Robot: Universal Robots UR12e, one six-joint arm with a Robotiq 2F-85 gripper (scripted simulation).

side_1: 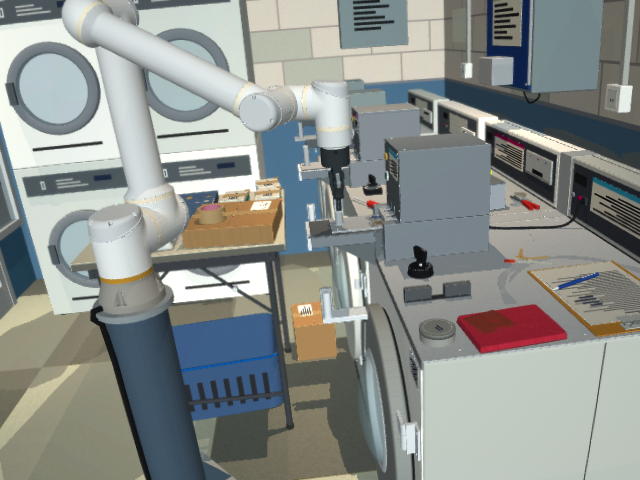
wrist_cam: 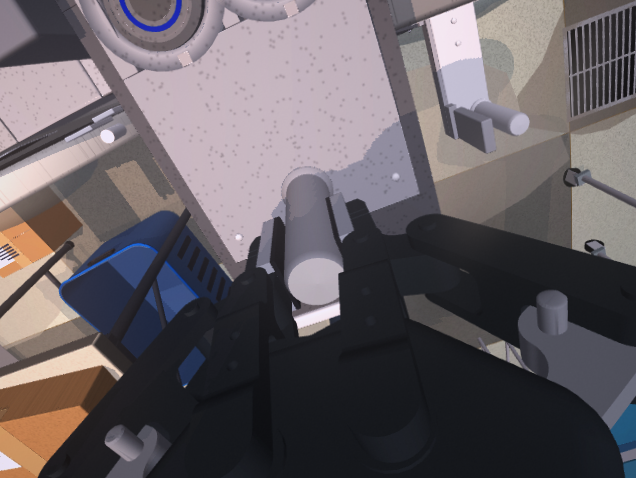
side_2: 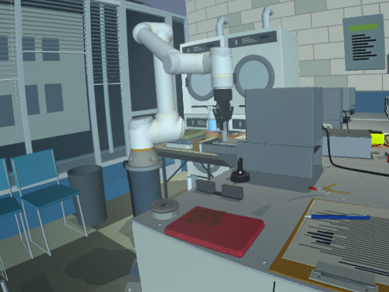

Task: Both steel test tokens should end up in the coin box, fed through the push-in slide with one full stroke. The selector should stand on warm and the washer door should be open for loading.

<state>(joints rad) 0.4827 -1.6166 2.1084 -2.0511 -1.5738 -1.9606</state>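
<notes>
The steel tokens are only partly in view: round shapes [wrist_cam: 154, 20] sit at the inner end of the slide, cut off by the frame's top edge. The push-in slide [side_1: 344, 230] is a flat grey plate sticking out from the grey coin box [side_1: 437, 196] over the washer's front. An upright grey handle post [wrist_cam: 308, 241] stands at the slide's outer end. The black selector knob [side_1: 420, 262] sits on the washer top in front of the coin box. The washer door [side_1: 375, 392] lies flat against the machine's front. My gripper [wrist_cam: 306, 241] points straight down, closed around the handle post.
A blue laundry basket [side_1: 227, 361] sits on the floor under a folding table [side_1: 217, 248] that carries wooden trays. A red pad [side_1: 509, 326], a round cap [side_1: 437, 330] and a clipboard [side_1: 594, 294] lie on the washer top. A cardboard box [side_1: 313, 330] stands below the slide.
</notes>
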